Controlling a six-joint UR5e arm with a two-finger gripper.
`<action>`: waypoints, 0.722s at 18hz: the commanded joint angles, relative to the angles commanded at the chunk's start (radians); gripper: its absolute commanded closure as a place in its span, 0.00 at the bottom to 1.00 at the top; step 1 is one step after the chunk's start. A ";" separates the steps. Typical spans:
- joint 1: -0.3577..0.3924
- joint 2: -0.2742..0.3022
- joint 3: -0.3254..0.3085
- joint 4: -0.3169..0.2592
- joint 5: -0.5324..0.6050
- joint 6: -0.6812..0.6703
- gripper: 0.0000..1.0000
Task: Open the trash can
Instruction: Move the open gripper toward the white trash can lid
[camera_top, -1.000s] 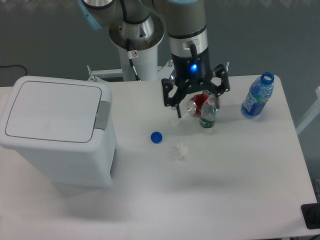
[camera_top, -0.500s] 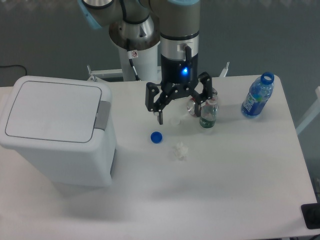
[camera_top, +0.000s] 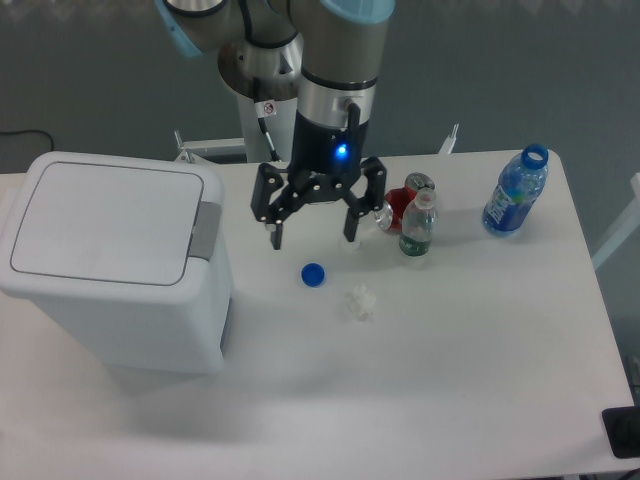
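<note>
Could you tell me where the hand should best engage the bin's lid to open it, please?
Probably not by gripping: press the grey tab at the right edge of the bin from above. The lid lies flat and closed; the open hand hovers to its right.

bin (camera_top: 120, 270) | white plastic, boxy, rounded corners | lid flat, shut | grey push tab at lid's right edge | upright | table's left end, its left side at the picture's left edge
</note>
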 joint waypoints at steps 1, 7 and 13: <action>0.002 0.002 0.002 0.000 -0.012 0.000 0.00; -0.006 0.012 0.005 -0.003 -0.013 -0.017 0.00; -0.014 0.026 -0.008 -0.011 -0.019 -0.038 0.00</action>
